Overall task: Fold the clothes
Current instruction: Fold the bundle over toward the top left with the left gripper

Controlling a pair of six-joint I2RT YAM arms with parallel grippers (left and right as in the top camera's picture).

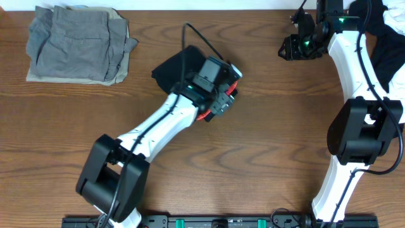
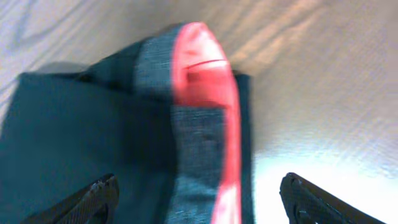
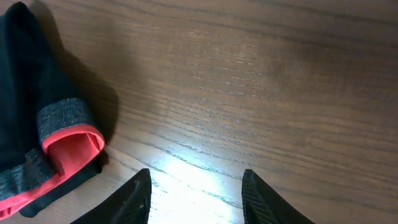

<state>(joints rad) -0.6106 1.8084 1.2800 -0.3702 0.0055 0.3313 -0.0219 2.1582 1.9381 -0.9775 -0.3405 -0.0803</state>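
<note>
My left gripper (image 2: 202,199) hangs over the black garment (image 2: 74,137). Its fingers (image 2: 93,199) are spread wide and grip nothing. The garment's grey and red band (image 2: 199,93) runs up between them. This garment lies folded near the middle of the tabletop (image 1: 266,158), a little toward the far edge.

My right gripper (image 3: 196,193) is near the far right corner, fingers partly apart with only bare wood between them. Just to their left, not touching, lies a black fold (image 3: 25,93) with the same grey and red edging; I cannot tell which garment it belongs to.

More black cloth (image 1: 387,44) is heaped in the far right corner, partly behind my right arm. A grey pile (image 1: 76,44) of folded clothes sits in the far left corner.
</note>
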